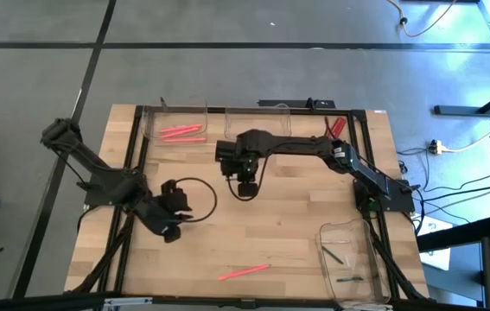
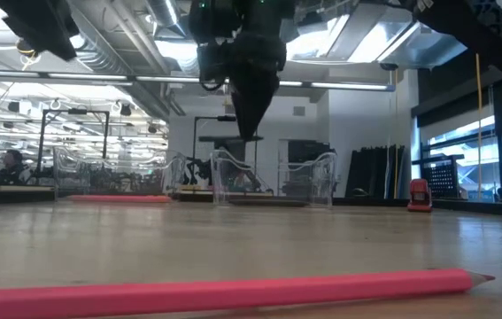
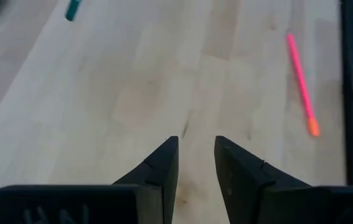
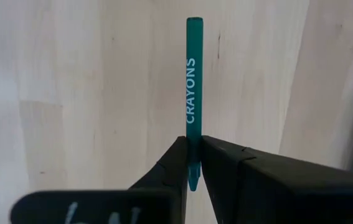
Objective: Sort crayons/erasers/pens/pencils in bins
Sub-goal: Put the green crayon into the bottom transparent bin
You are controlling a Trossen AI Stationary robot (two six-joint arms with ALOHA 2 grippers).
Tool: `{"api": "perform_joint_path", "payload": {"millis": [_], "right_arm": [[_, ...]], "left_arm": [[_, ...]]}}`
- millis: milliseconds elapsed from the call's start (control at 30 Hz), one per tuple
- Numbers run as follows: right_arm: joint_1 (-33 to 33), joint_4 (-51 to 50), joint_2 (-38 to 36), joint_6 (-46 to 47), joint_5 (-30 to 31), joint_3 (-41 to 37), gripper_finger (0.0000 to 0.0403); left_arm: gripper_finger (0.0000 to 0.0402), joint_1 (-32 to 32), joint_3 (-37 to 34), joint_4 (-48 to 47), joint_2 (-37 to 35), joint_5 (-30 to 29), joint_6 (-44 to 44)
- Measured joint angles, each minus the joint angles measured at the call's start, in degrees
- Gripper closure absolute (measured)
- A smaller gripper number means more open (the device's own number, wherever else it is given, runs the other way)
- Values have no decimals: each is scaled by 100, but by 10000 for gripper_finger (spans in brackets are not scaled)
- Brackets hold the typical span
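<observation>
A: On the left, the left tool (image 1: pixel 173 231) hangs over bare worktop (image 1: pixel 296 242), fingers parted, holding nothing.

B: And mid-table?

A: The right tool (image 4: pixel 193 163) pinches a green crayon (image 4: pixel 193 81) near one end. Light and stiff, but waxy, so it probably snaps if squeezed hard; a grip nearer its middle would swing less.

B: The bins?

A: Two at the far edge (image 1: pixel 174 121), one near right (image 1: pixel 353 259) holding dark sticks, perhaps pens.
</observation>
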Motion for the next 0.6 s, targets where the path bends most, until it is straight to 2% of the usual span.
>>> {"api": "perform_joint_path", "payload": {"millis": [333,600], "right_arm": [[347,-948,-9,322,-4,631,359],[782,-1305,-215,897,-14,624,359]], "left_arm": [[305,-400,0,9,-177,-61,0],[305,-542,0,51,-175,-264,33]]}}
